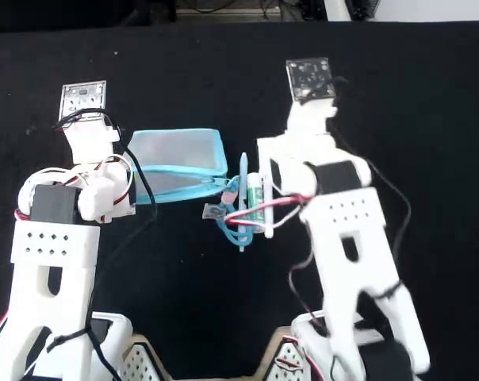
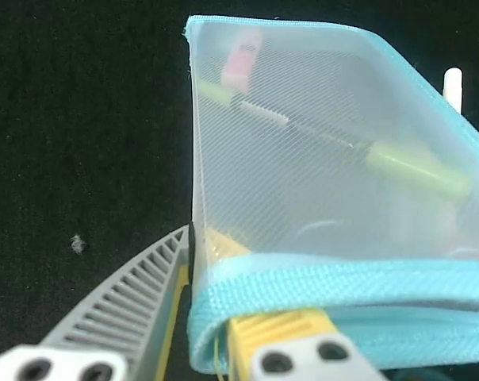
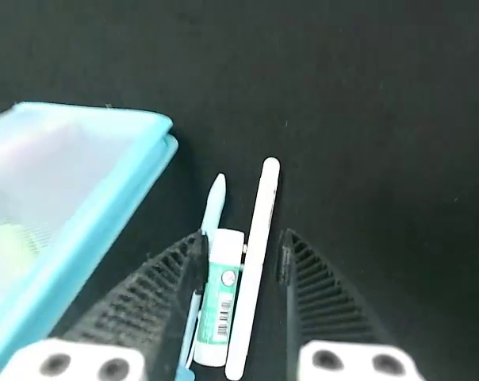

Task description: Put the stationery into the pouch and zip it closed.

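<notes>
**A:** On the black worktop (image 1: 430, 119), where is the pouch (image 1: 180, 163)?

**B:** It is beside the left arm. The left hand (image 2: 198, 238) is clamped on its blue edge.

**A:** And the right hand (image 3: 243, 242)?

**B:** That one is partly open, low over a white pen (image 3: 255, 254), a glue stick (image 3: 222, 302) and a blue pen (image 3: 213, 198). They lie side by side, just beside the pouch.

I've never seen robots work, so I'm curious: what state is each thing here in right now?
pouch: held at one edge, zip seemingly open.
green pen: inside the pouch.
glue stick: lying on the table.
white pen: lying on the table.
blue pen: lying on the table.
left gripper: shut on the pouch's edge.
right gripper: open over the glue stick and white pen.
</notes>
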